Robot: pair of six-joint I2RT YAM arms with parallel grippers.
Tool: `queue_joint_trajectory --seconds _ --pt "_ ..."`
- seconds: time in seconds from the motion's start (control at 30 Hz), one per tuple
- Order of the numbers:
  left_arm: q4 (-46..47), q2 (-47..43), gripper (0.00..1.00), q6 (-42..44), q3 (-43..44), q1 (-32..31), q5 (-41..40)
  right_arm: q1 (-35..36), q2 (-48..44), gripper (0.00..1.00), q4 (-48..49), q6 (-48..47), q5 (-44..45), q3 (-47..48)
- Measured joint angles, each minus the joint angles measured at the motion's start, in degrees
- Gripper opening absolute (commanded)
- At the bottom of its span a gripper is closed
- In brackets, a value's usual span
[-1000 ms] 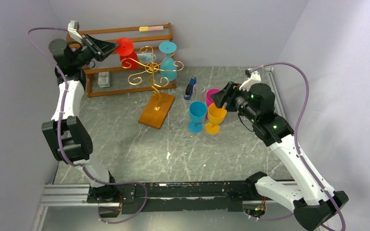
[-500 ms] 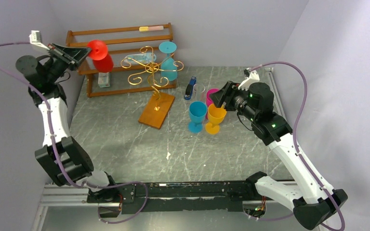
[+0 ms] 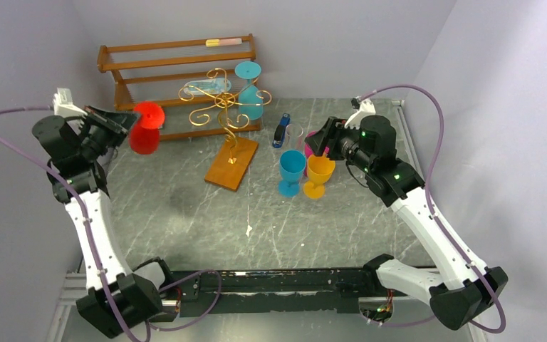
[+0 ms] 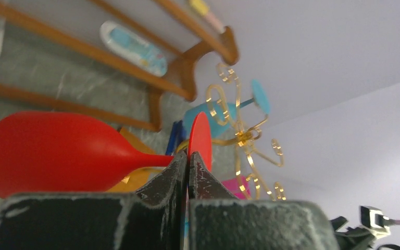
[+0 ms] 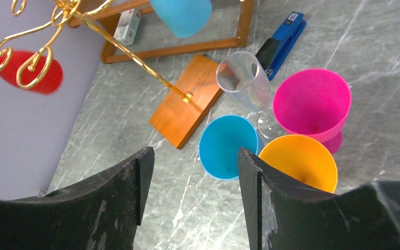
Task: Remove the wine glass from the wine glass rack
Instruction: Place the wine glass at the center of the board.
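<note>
With your left pincer [image 4: 188, 162] clamped shut on the red wine glass [image 4: 57, 152] stem, left of the wine glass rack [image 3: 231, 162], turn it upright and lower it gently onto the worktop [image 3: 185, 214].

The near half of the bench [image 3: 185, 214] is bare, so there is lots of room there. At the back, the gold wine glass rack [image 3: 222, 100] pokes curly arms out, with a teal glass [image 3: 248, 91] hanging on it and the wooden shelf [image 3: 178, 60] close behind: a tight spot. Four cups [image 3: 292, 169] and a blue stapler [image 3: 280, 131] crowd under the right end effector [image 3: 322, 146]. The left end effector [image 3: 123, 122], pinching the red wine glass [image 3: 144, 133], has open air beside the rack.
</note>
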Motion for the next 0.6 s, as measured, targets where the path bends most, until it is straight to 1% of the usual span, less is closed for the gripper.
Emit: queue_joint_trajectory --seconds 0.13,0.23,0.37,0.5,0.6 --pt "-6.1 -4.7 0.05 3.1 -6.8 -1.8 -3.6 0.0 0.1 0.64 0.4 -1.1 0.7 0.6" --pt "-8.4 -7.1 0.05 4.9 -13.2 -3.7 -4.2 0.0 0.1 0.64 0.9 -1.6 1.0 0.8" --pt "-11.5 -9.2 0.05 5.9 -20.8 -8.7 -4.4 0.0 0.1 0.64 1.7 -1.5 0.9 0.8" --pt "-12.9 -11.1 0.05 7.2 -22.2 -15.1 -4.6 0.0 0.1 0.64 2.3 -1.4 -0.5 0.8" --pt "-10.6 -13.9 0.05 6.9 -23.8 -19.8 -3.9 0.0 0.1 0.65 3.3 -1.3 -3.7 0.7"
